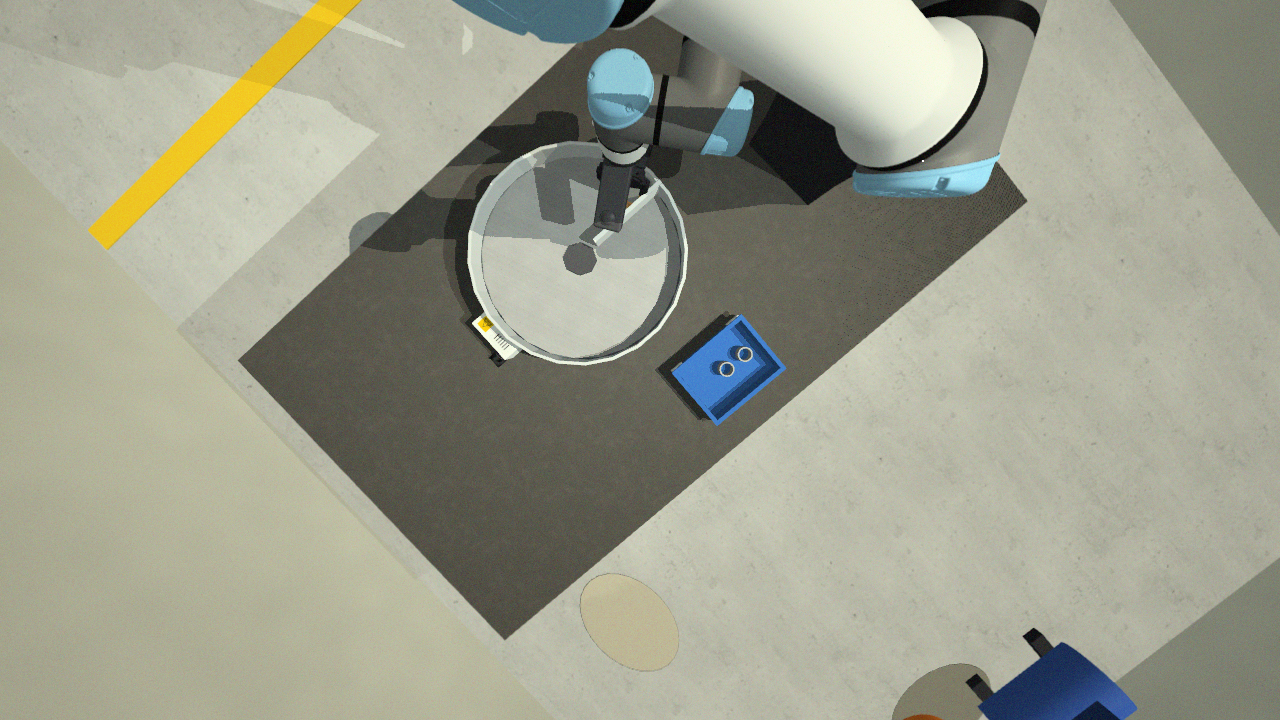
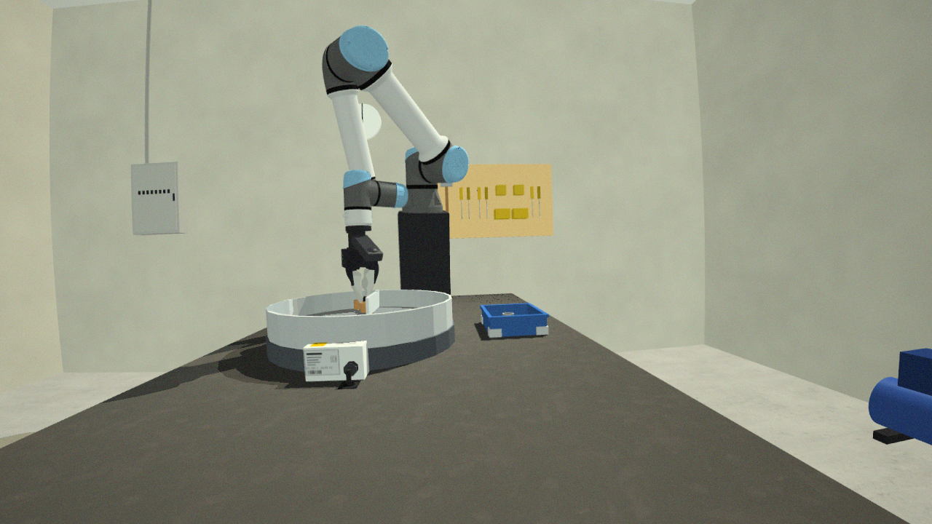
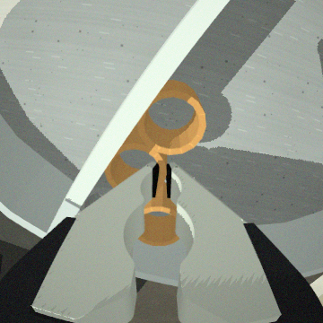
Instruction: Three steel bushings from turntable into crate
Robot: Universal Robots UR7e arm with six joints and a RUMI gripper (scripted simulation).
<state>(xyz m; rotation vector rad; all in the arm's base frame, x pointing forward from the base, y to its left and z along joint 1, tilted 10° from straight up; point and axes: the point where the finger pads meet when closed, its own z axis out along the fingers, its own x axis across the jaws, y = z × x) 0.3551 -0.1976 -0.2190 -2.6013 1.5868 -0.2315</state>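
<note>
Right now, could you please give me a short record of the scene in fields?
Gripper: shut, apparently pinching an orange bushing wall
Position: low over the turntable, beside its white divider
Crate: blue, on the table beside the turntable
Steel bushings in crate: two
Still needed: one steel bushing
</note>
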